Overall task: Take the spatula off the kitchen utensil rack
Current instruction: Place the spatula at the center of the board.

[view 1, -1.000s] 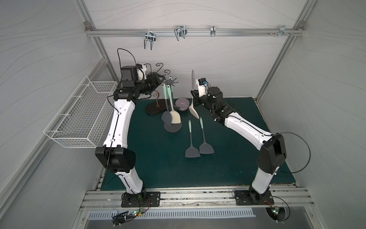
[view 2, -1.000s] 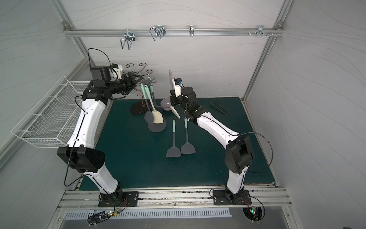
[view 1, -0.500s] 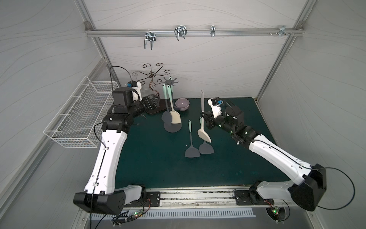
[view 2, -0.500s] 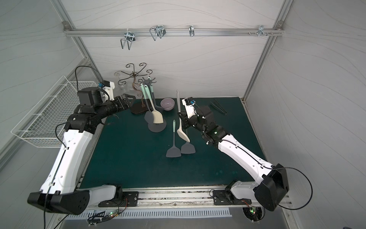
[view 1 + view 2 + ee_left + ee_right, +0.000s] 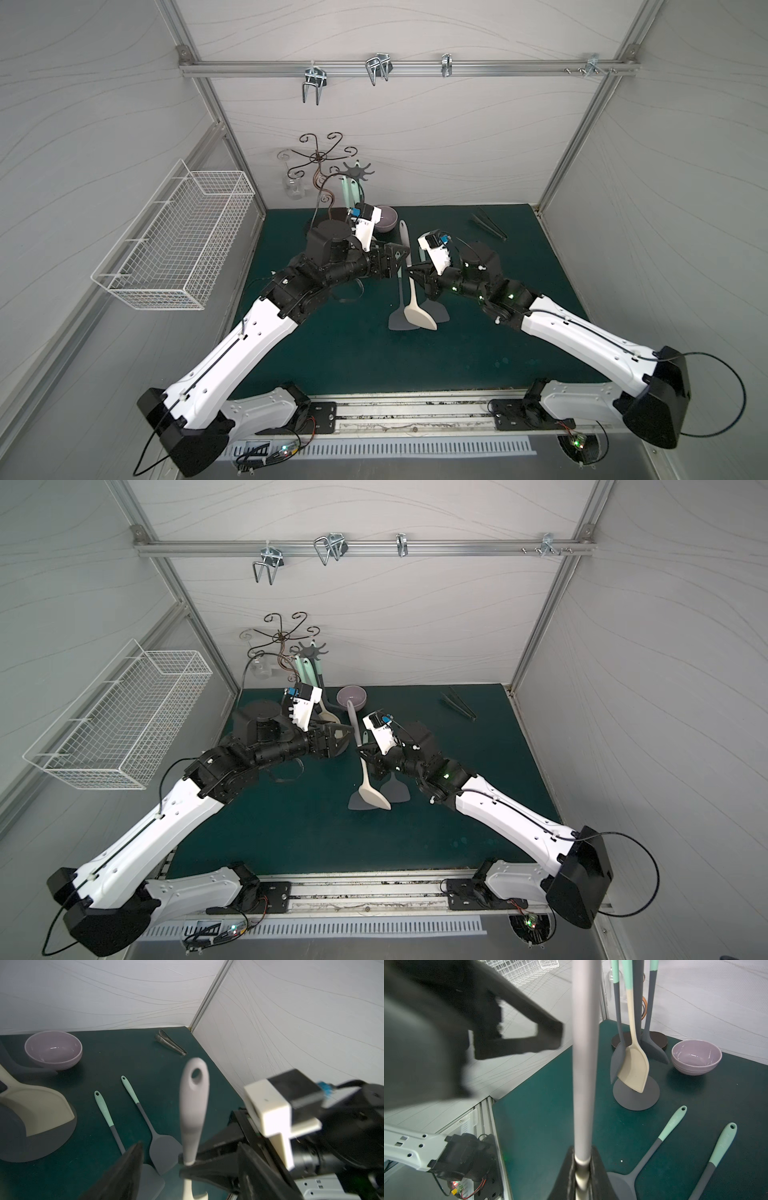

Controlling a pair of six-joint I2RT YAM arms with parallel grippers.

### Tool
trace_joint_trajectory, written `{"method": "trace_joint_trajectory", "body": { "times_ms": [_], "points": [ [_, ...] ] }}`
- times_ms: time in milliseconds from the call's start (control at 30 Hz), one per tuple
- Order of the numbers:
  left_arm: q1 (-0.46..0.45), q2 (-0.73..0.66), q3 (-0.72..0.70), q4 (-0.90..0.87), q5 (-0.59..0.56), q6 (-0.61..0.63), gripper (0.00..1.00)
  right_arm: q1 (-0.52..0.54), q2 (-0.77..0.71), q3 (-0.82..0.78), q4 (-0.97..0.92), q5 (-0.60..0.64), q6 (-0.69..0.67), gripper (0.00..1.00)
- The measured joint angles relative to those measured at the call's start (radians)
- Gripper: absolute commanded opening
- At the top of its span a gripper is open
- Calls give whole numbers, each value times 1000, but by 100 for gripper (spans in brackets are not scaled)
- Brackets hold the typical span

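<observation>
The spatula (image 5: 419,316), grey-handled with a cream blade, hangs upright over the green mat, clear of the kitchen utensil rack (image 5: 358,171). My right gripper (image 5: 415,277) is shut on its neck, shown close up in the right wrist view (image 5: 582,1167). My left gripper (image 5: 399,261) stands open beside the grey handle (image 5: 194,1105); in the left wrist view its dark fingers (image 5: 128,1167) flank the handle without touching it. The dark-grey rack stands at the back on its round base (image 5: 652,1095). Other utensils hang on it, including a cream spatula (image 5: 634,1068).
Two mint-handled spatulas (image 5: 104,1109) (image 5: 135,1101) lie on the mat under the held one. A purple bowl (image 5: 386,218) sits beside the rack, and tongs (image 5: 488,222) lie at the back right. A brown curly-wire stand (image 5: 320,166) and a white wire basket (image 5: 174,245) are at the left.
My right gripper carried the spatula from beside the rack forward to mid-mat. My left arm swung down from the rack top to the spatula's handle, its jaws narrowing a little.
</observation>
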Motion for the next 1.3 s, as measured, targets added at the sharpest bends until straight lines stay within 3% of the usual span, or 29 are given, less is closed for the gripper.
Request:
{"method": "trace_joint_trajectory", "body": {
  "times_ms": [33, 100, 233, 267, 333, 400, 500, 567, 700, 933, 1133, 1300],
  "points": [
    [0, 18, 0, 7, 0, -11, 69, 6, -1, 0, -1, 0, 0, 0],
    [0, 42, 0, 20, 0, -26, 53, 17, -2, 0, -3, 0, -2, 0],
    [-5, 58, 3, 24, 3, -43, 0, 29, -2, 0, -19, -2, -5, 0],
    [-10, 58, 6, 24, 4, -40, 0, 29, -2, 0, -21, -3, -5, 3],
    [-12, 53, 8, 22, 3, -24, 0, 29, -3, 0, -18, -10, -5, 27],
    [-6, 46, 8, 10, -1, 3, 0, 25, -7, 3, -30, -42, -12, 43],
    [44, 28, 8, -13, 47, 71, 0, -41, -9, 40, -93, -216, -4, 52],
    [116, 10, 8, -17, 152, 118, 0, -149, -9, 79, -113, -394, 28, 53],
    [259, -2, 8, -14, 436, 177, 0, -278, -9, 102, -72, -646, 111, 52],
    [300, 34, 8, 61, 830, 169, 0, -197, 119, 119, -34, -877, 171, 46],
    [304, 75, 8, 122, 963, 140, 0, -136, 214, 136, -9, -930, 206, 15],
    [326, 79, 8, 114, 972, 110, 0, -120, 237, 146, 53, -956, 205, 0]
  ]
}}
